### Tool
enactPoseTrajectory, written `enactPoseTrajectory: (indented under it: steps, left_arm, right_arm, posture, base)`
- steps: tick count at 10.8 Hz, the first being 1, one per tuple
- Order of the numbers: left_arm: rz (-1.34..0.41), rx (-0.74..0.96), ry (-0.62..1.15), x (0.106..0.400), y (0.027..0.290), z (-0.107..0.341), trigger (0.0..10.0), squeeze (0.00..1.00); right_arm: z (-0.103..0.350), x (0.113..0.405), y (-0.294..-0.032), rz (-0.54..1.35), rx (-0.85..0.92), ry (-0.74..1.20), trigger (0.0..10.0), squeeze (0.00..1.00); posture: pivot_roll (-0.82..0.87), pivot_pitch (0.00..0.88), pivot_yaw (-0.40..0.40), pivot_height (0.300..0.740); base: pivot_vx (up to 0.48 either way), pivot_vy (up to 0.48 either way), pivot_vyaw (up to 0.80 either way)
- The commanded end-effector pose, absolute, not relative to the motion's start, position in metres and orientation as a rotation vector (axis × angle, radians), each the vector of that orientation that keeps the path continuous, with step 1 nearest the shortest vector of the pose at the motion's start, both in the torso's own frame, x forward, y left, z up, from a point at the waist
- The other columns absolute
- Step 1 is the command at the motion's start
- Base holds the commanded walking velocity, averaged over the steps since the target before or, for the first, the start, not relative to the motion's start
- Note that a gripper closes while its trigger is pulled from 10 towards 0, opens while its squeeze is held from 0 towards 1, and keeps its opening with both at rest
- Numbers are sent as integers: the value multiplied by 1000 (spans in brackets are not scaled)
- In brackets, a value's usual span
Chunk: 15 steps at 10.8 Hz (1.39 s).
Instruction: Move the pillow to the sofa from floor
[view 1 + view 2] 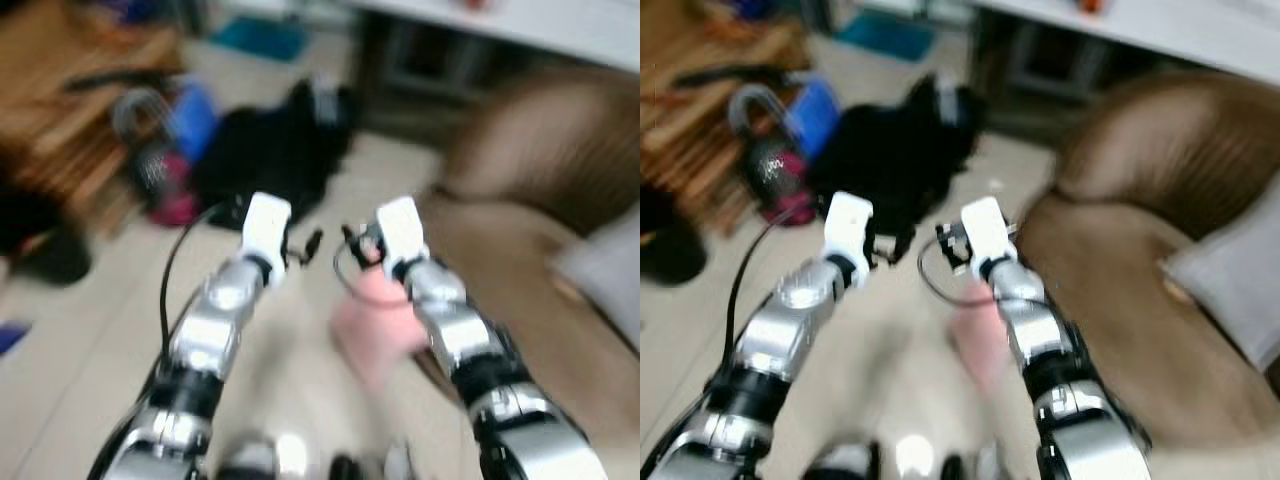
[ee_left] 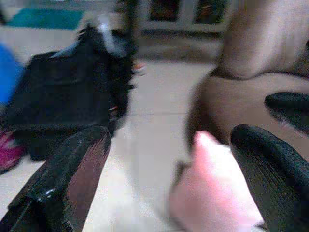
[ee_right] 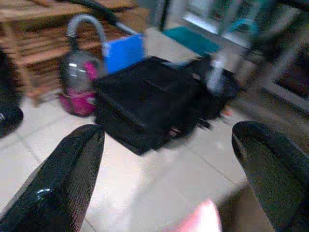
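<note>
A pink pillow (image 1: 375, 335) lies on the tiled floor at the foot of the brown sofa (image 1: 520, 250), blurred in the head views. Both arms are raised in front of me, above the floor. My left gripper (image 1: 305, 245) hangs to the left of the pillow, and the left wrist view shows its fingers (image 2: 87, 164) wide open with the pillow (image 2: 212, 193) low beyond them. My right gripper (image 1: 352, 240) hovers just above the pillow's far end, open too, with nothing between its fingers (image 3: 72, 179); a pink corner (image 3: 200, 220) of the pillow peeks in below.
A black bag (image 1: 270, 150) lies on the floor ahead. Left of it stand a pink vacuum cleaner (image 1: 165, 190), a blue box (image 1: 195, 115) and a wooden rack (image 1: 70, 100). A grey cushion (image 1: 605, 265) rests on the sofa seat. A white counter (image 1: 530, 20) runs behind.
</note>
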<state>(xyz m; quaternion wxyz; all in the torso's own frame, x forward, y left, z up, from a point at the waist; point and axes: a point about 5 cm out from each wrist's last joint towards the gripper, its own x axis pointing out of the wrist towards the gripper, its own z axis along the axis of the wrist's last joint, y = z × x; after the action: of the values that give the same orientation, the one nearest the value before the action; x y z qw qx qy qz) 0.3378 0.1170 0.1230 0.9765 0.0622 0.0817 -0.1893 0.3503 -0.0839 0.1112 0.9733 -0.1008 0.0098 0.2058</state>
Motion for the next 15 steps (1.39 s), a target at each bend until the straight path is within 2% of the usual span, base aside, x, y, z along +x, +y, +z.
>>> enactPoseTrajectory:
  steps: [1,3,4,5,6,7,9,11,13,15]
  left_arm:
    - [-380,141,172,337,118,121,10000,0]
    - [-368,185,195,337,117,117,10000,0]
    - [-351,156,178,338,119,119,10000,0]
    - [-329,94,146,338,128,123,10000,0]
    - [-202,-79,150,331,168,119,10000,0]
    - [-158,-142,237,310,193,90,10000,0]
    - [-194,-173,350,280,185,52,10000,0]
    - [-238,-145,308,283,168,54,10000,0]
    - [-277,-86,251,288,162,58,10000,0]
    - [-314,-167,238,289,156,62,10000,0]
  right_arm:
    - [112,348,-80,434,-193,10,10000,0]
    - [110,348,-81,428,-173,27,10000,0]
    - [109,350,-88,391,-132,45,10000,0]
    - [104,351,-106,344,-99,85,10000,0]
    - [86,339,-150,306,-87,165,10000,0]
    - [56,311,-173,357,-93,284,10000,0]
    - [23,276,-174,427,-99,400,10000,0]
    - [19,267,-159,446,-77,406,10000,0]
    - [18,264,-150,469,-85,399,10000,0]
    - [20,263,-148,432,-41,375,10000,0]
  posture:
    - [142,208,-85,740]
    - [143,199,-86,740]
    - [148,193,-87,740]
    - [152,189,-87,740]
    - [163,196,-95,740]
    - [166,200,-100,740]
    - [170,203,-103,740]
    - [158,198,-96,740]
    - [152,196,-91,740]
    - [141,192,-85,740]
  base:
    - [480,0,0]
    - [0,0,0]
    - [0,0,0]
    - [0,0,0]
    - [0,0,0]
    - [0,0,0]
    - [0,0,0]
    - [0,0,0]
    - [0,0,0]
    - [0,0,0]
